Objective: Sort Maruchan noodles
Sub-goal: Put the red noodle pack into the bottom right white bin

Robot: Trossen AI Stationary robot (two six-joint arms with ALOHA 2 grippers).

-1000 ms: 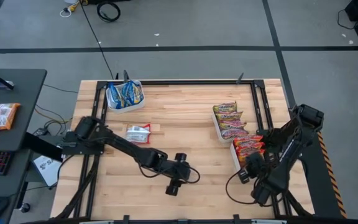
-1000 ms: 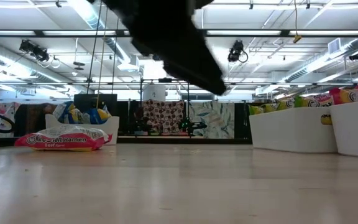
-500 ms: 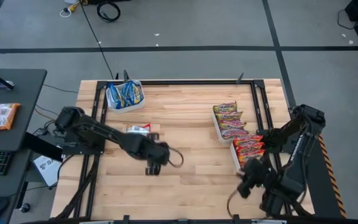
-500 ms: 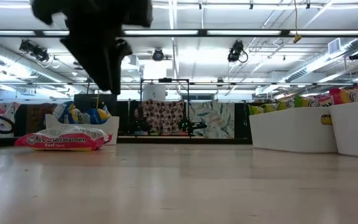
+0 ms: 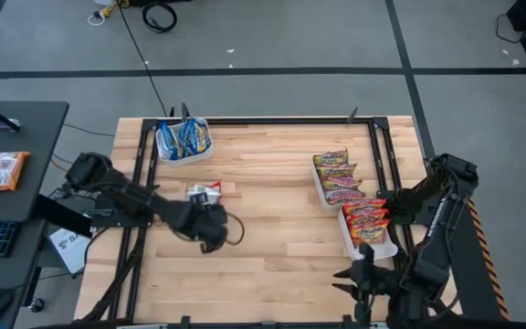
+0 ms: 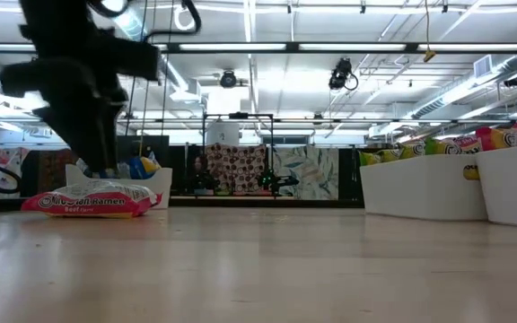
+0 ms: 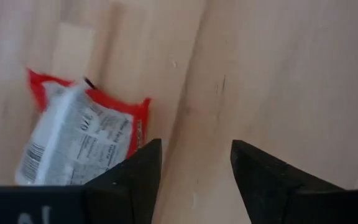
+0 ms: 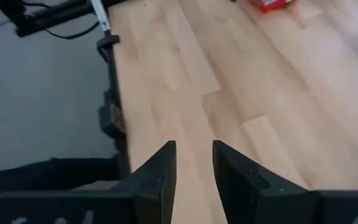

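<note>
We've got the bench (image 5: 272, 228) with one silver-red noodle packet (image 5: 203, 194) lying loose near its left edge. Our left gripper (image 5: 211, 239) hangs just beside it, fingers spread, holding nothing. The right gripper (image 5: 362, 291) waits at the near right corner, fingers slightly parted, also holding nothing.

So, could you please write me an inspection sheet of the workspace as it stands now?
Surface: wooden table, dark frame rails along its edges.
Job's things: one silver-white and red packet lies loose on the wood; blue-yellow packets in the far left tray; yellow-green packets and orange-red packets in the right trays.
Clutter: nothing seen on the table.
Grippers: left tool open, hanging just near of the loose packet; right tool open at the near right edge.
Cables: a black cable on the floor beyond the table.
Surroundings: side desk with more packets and a keyboard.
</note>
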